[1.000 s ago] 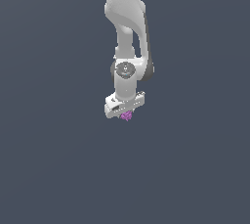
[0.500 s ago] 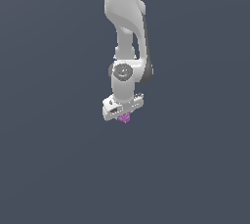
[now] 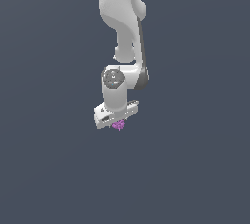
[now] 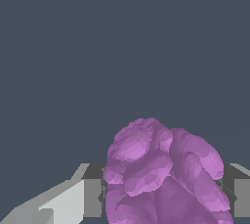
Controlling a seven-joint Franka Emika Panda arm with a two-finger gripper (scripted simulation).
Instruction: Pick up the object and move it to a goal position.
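With the fingers (image 4: 93,197) clenched on the object (image 3: 118,125), which sits pinched beneath the gripper (image 3: 117,123), I would hold clamp force constant and translate smoothly toward the goal, avoiding jerks that could dislodge its lumpy surface.

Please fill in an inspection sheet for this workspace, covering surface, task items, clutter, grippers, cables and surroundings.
Surface: plain dark grey-blue ground, no edge visible.
Job's things: small purple-magenta lumpy blob, held between the fingers; low in the wrist view.
Clutter: nothing seen.
Grippers: white gripper pointing downward, grey fingers closed against the blob.
Cables: nothing seen.
Surroundings: white arm coming from above; no goal marker seen.
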